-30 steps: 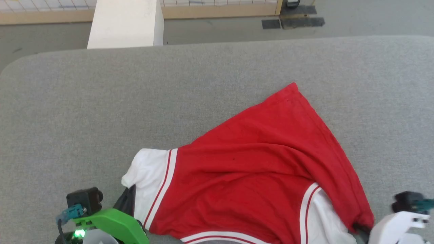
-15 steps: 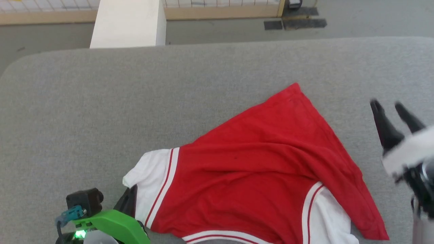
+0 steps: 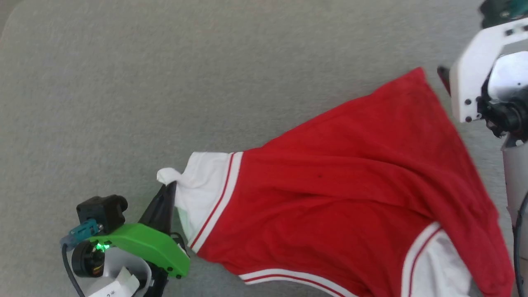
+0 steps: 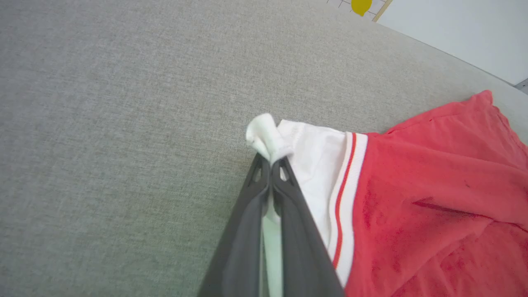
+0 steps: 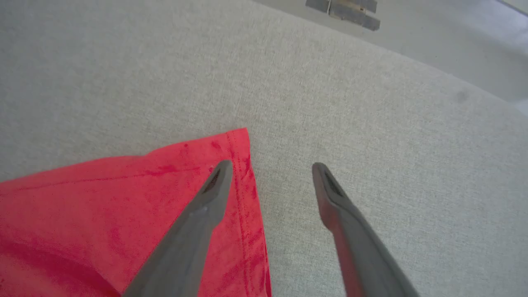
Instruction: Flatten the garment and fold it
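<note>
The garment [image 3: 350, 181], a red jersey shirt with white sleeves and striped trim, lies rumpled on the grey padded table [image 3: 165, 82]. My left gripper [image 3: 167, 194] at the lower left is shut on the bunched edge of the white sleeve [image 4: 268, 136], which pokes out past the fingertips [image 4: 264, 173]. My right gripper [image 5: 271, 166] is open over the shirt's far red corner [image 5: 235, 144]. One of its fingers hangs above the hem and the other above bare table. In the head view that gripper [image 3: 444, 79] sits at the upper right, mostly hidden by its white bracket.
Grey table cloth spreads wide to the left of and beyond the shirt. Past the table's far edge the right wrist view shows floor with dark mat pieces [image 5: 342, 8]. A white panel [image 4: 453, 33] stands behind the table in the left wrist view.
The right gripper let go of the shirt's near right hem, opened, and travelled up to the far red corner. The head camera tilted down. The left gripper kept its hold on the sleeve.
</note>
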